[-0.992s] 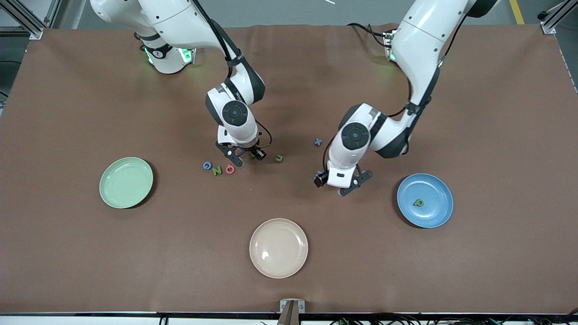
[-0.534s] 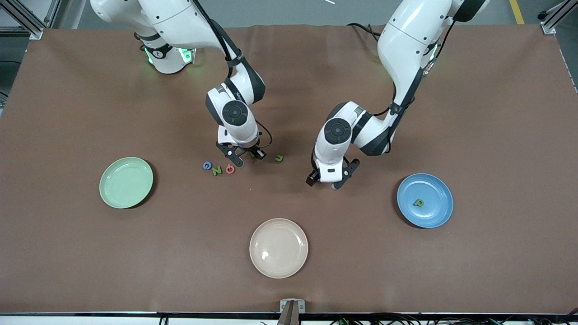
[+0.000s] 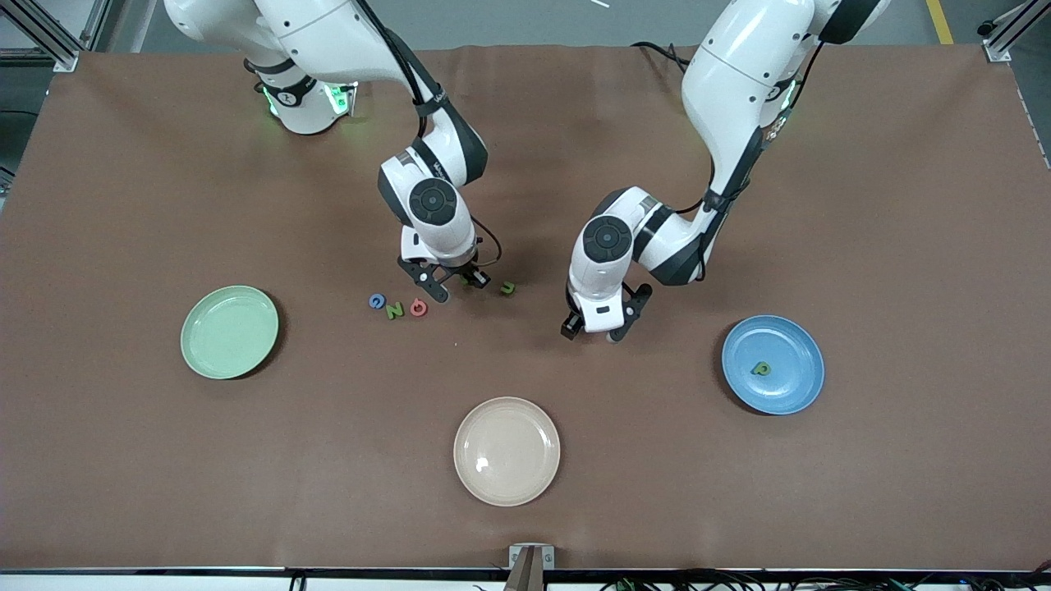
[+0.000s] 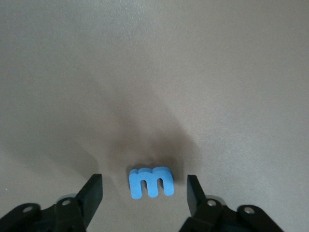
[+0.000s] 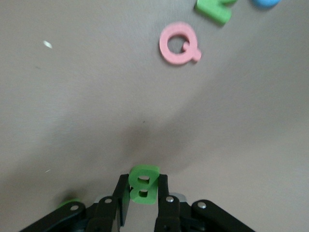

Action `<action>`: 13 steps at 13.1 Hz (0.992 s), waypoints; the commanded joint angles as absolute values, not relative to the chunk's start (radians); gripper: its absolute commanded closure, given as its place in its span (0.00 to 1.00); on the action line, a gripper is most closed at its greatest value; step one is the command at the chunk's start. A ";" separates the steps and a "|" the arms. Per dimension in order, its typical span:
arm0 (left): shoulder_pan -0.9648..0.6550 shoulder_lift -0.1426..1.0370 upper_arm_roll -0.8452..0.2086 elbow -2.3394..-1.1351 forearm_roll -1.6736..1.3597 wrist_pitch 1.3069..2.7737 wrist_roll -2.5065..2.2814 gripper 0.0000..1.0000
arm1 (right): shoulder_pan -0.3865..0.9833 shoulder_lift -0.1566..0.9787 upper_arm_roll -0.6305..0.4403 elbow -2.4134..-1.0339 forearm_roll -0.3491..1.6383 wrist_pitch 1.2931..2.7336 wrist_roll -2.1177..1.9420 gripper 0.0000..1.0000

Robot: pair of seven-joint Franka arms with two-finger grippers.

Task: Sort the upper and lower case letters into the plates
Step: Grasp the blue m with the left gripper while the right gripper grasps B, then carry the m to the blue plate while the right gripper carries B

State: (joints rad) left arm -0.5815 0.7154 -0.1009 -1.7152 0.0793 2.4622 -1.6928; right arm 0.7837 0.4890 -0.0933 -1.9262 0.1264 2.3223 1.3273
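Chunky green foam letter B (image 5: 143,183), clamped upright between the closed fingers of the right gripper (image 3: 450,285), just above the brown table (image 3: 164,460) near the pink-red Q (image 5: 178,43). Small blue letter m (image 4: 151,181) lies flat between the left gripper's (image 4: 145,193) open jaws, untouched. Green p (image 3: 762,368) rests in the glossy blue plate (image 3: 796,394); the mint plate (image 3: 230,332) holds nothing.

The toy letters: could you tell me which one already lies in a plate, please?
The green p, alone in the blue plate; every other visible letter is outside the plates.
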 commanded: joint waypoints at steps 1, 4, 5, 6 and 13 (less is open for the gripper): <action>-0.600 0.756 -0.091 -1.661 0.103 2.464 -1.729 0.27 | 0.717 0.344 -0.127 -1.806 0.063 1.942 1.165 0.94; -0.600 0.765 -0.091 -1.651 0.129 2.462 -1.726 0.52 | 0.600 0.240 -0.158 -1.759 0.029 1.778 0.842 0.96; -0.600 0.765 -0.091 -1.651 0.130 2.462 -1.720 0.71 | 0.538 0.221 -0.160 -1.761 0.028 1.760 0.730 0.96; -0.598 0.762 -0.091 -1.649 0.132 2.459 -1.718 0.89 | 0.482 0.212 -0.160 -1.764 0.028 1.755 0.622 0.96; -0.410 0.605 -0.077 -1.655 0.175 2.275 -1.337 0.99 | 0.095 0.225 -0.160 -1.873 0.002 1.918 -0.082 0.96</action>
